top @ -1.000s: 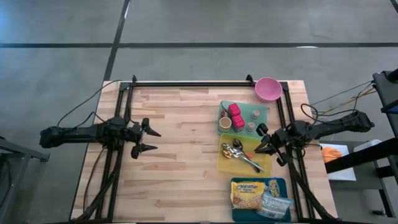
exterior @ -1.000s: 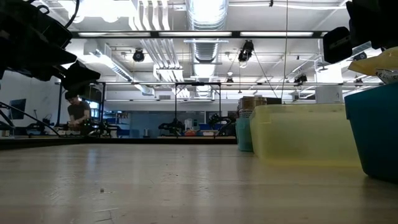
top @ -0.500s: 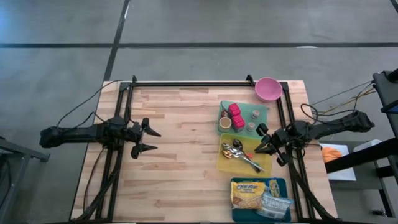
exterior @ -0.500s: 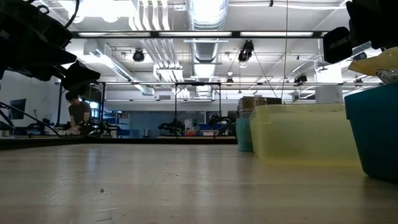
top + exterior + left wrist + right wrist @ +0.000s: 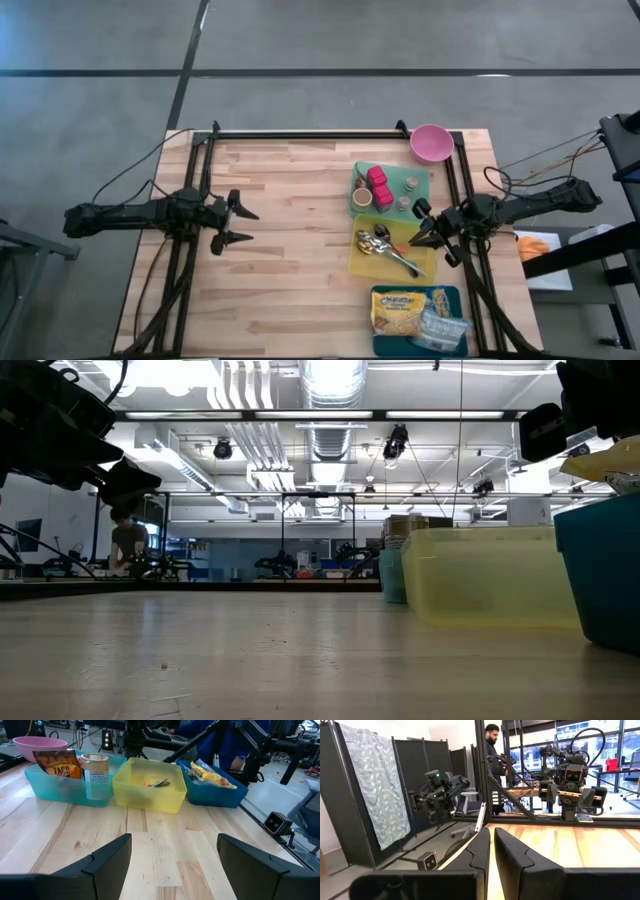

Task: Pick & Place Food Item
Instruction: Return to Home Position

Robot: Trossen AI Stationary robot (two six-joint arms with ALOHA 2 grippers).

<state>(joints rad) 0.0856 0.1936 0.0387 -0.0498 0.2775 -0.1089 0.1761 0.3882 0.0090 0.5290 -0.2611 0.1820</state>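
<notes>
Seasonings sit binned by the right edge of the tabletop and nothing has stirred: left hand open, right hand closed and empty, so sorting looks done.

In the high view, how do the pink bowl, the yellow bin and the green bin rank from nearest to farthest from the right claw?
1. Yellow bin: the right claw is at its right edge.
2. Green bin: next bin toward the far edge.
3. Pink bowl: beyond the green bin, at the far right corner.
</notes>
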